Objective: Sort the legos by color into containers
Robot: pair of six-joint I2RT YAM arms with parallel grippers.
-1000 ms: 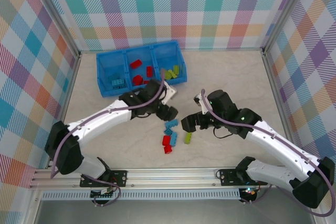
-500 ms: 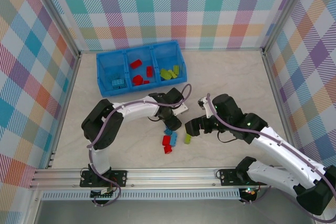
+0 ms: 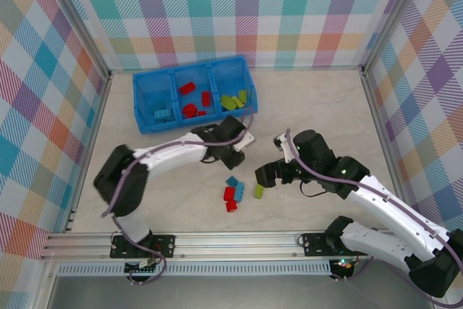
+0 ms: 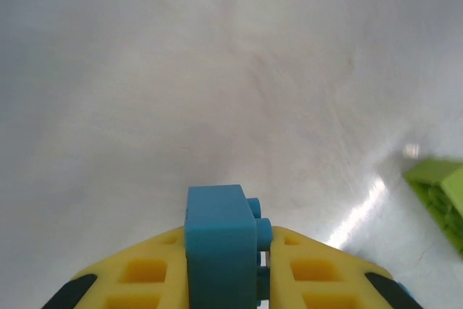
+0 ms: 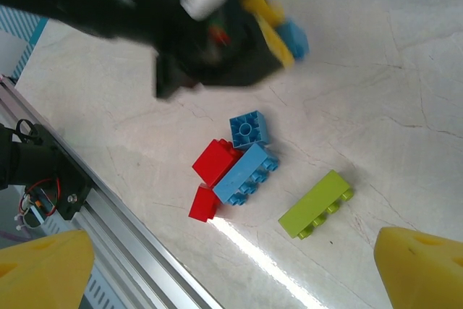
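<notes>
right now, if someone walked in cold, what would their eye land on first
First, the left gripper, shut on a light blue brick and holding it clear of the table. Next, the small loose cluster of red, blue and lime bricks on the pale tabletop, with the right gripper open close by. At the back, the long blue tray already holds bricks grouped by colour: blue left, red middle, lime right.

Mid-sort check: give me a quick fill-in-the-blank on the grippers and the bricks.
1. The left gripper is shut on a ___ brick.
2. The right gripper has its jaws ___.
3. In the tray, the red bricks lie in the ___ compartment.
Missing words: light blue; open; middle.
</notes>
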